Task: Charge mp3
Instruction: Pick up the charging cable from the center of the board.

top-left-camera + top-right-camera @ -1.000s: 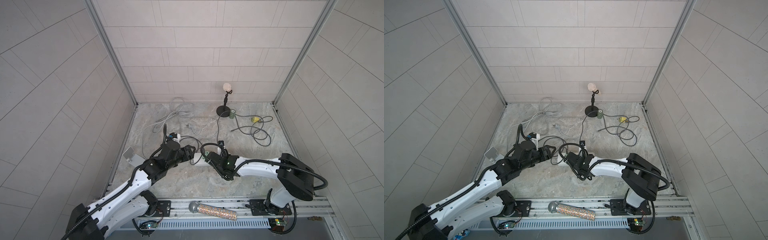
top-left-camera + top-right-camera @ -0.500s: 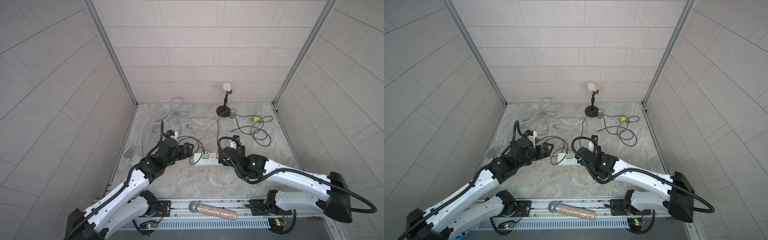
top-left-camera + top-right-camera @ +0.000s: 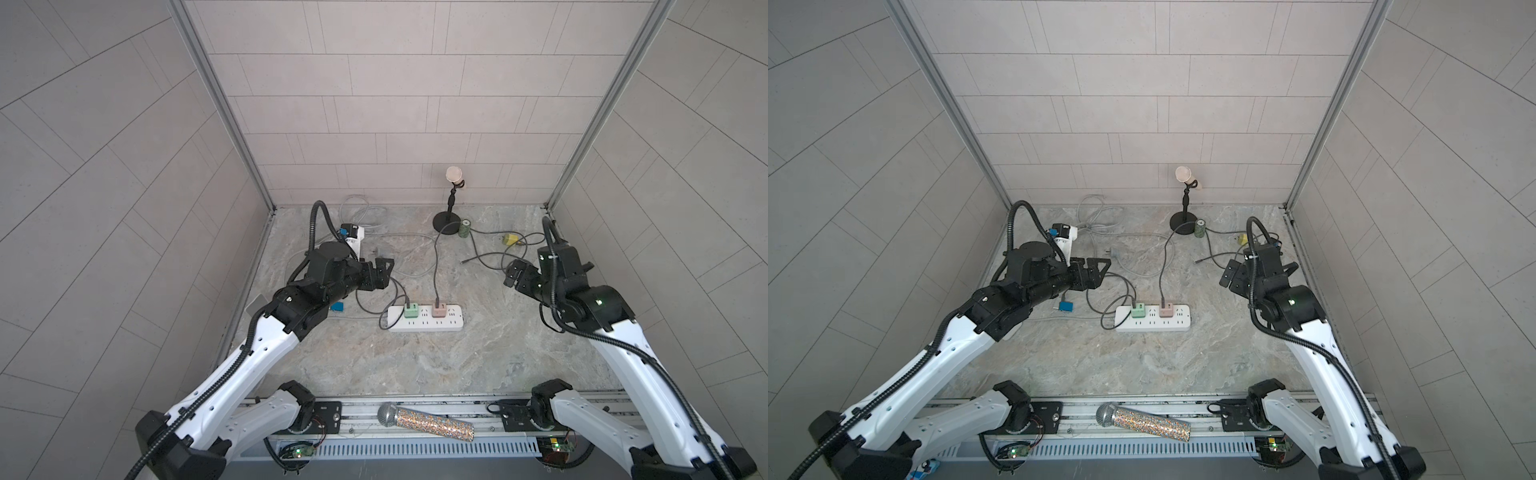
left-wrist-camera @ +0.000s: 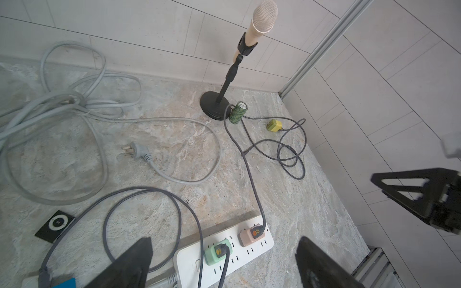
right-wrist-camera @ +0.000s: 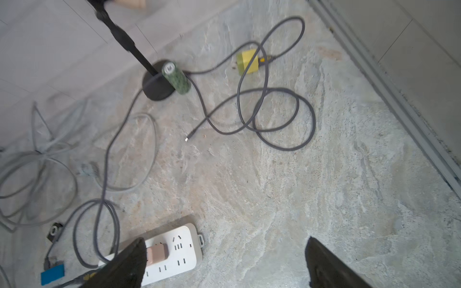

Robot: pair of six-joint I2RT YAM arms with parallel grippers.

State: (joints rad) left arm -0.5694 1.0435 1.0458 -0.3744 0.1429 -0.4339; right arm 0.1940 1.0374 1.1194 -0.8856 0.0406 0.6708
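The mp3 player (image 4: 55, 225) — a small black slab with a white control wheel — lies flat and face up on the left part of the counter (image 3: 478, 353), under the left arm (image 3: 270, 332), which hides it in both top views. It is close to square; its slightly longer edge slants roughly toward the loose grey wall plug (image 4: 136, 150).

A dark grey cable (image 4: 147, 188) from the green charger (image 3: 411, 310) in the power strip (image 3: 453, 322) loops across the counter between strip and player. It runs just beside one corner of the player and ends in a connector at a small blue block (image 3: 337, 307). Whether it touches the player, or is seated in the block, I cannot tell.

A pink charger (image 3: 439, 309) sits beside the green one, its cable leading back to the foot of the microphone stand (image 3: 446, 218), by a camouflage cylinder (image 3: 465, 227).

The left end effector (image 3: 384, 272) hovers over the loop, fingers spread wide, gripping nothing. The right end effector (image 3: 513, 274) — likewise wide apart and empty — hangs well to the right of the strip.
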